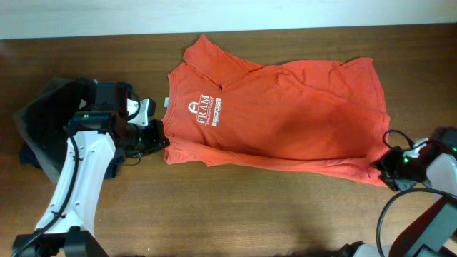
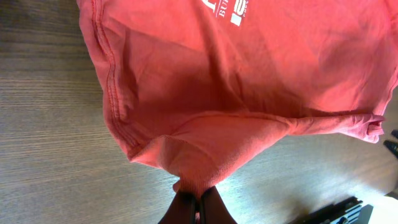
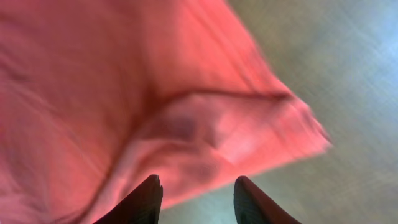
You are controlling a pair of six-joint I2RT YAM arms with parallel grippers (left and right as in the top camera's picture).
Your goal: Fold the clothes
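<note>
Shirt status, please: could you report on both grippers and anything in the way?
Left gripper shut on shirt edge. Right gripper open at hem corner. Shirt spread out, near side folded over. Dark garments beside left arm, clear of it.

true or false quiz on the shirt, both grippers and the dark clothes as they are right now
1. The shirt lies spread on the table with its lettering facing up. True.
2. The left gripper is open and clear of the shirt. False: it is shut, pinching the shirt's edge.
3. The right gripper has its fingers apart. True.
4. The dark clothes lie by the right arm. False: they lie at the other end of the table, by the left arm.
</note>
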